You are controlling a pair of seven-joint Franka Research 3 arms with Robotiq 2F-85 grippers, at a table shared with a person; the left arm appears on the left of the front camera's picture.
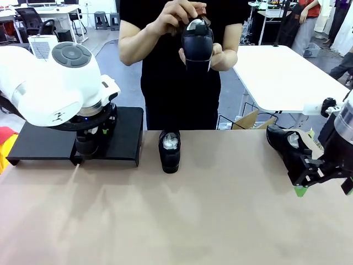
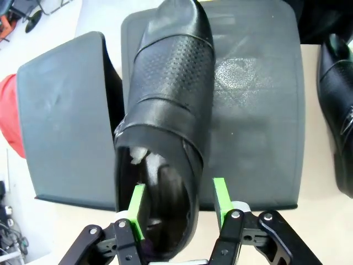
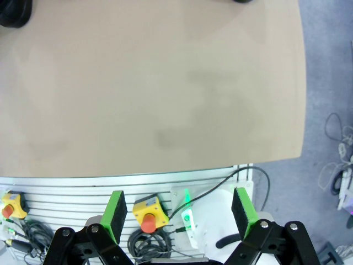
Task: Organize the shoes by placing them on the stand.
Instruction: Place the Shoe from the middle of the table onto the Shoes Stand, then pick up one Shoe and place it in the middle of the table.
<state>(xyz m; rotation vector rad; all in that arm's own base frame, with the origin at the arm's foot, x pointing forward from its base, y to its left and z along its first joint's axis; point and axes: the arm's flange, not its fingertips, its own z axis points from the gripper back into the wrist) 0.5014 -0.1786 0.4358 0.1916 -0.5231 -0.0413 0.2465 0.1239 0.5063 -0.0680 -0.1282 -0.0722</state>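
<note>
Left fingers [image 2: 220, 199]: parted, loose about the heel of a glossy black leather dress shoe [image 2: 171, 83] on the matte black flat stand [image 2: 253, 110], far left. Right fingers [image 3: 242, 207]: spread, empty, over the brown tabletop [image 3: 165, 83].

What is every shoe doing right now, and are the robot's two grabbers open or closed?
first shoe: lying on the stand
left gripper: open, one finger inside the first shoe, not squeezing
middle shoe: upright on the table, paper inside
right-hand shoe: on the table, not held
raised shoe: held up in the person's hands
right gripper: open, empty
</note>
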